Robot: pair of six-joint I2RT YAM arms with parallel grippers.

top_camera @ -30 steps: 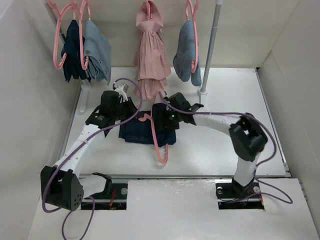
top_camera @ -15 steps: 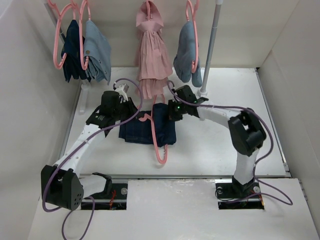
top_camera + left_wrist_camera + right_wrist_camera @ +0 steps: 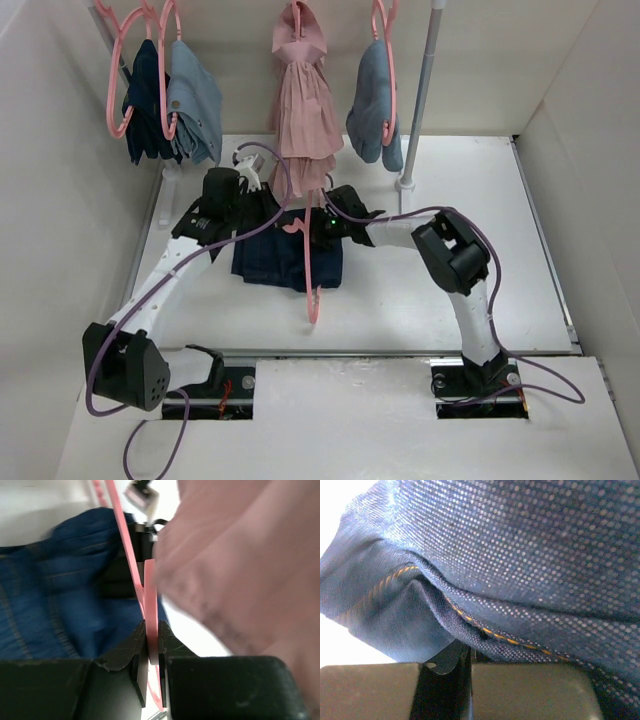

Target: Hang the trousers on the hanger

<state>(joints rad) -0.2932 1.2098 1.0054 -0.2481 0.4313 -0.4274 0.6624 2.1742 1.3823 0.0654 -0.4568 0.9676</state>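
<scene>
The dark navy trousers (image 3: 270, 260) lie folded on the white table, just under the hanging pink dress. A pink hanger (image 3: 313, 300) is held up over them, its hook near their top edge and its frame reaching toward me. My left gripper (image 3: 272, 212) is above the trousers' upper edge. In the left wrist view it (image 3: 151, 635) is shut on the hanger's thin bar (image 3: 150, 595), with the trousers (image 3: 45, 605) behind. My right gripper (image 3: 316, 228) comes in from the right. In the right wrist view it (image 3: 469, 652) is shut on a stitched fold of the trousers (image 3: 520, 555).
A rail at the back holds a dark garment and light blue denim (image 3: 195, 100) on pink hangers, a pink dress (image 3: 305, 110) and more denim (image 3: 370, 105). A white pole (image 3: 420, 100) stands at the back right. White walls box in the table (image 3: 450, 300).
My right gripper has swung left onto the trousers' top edge and shut there. The trousers and hanger have shifted slightly left. My left gripper has kept its hold.
</scene>
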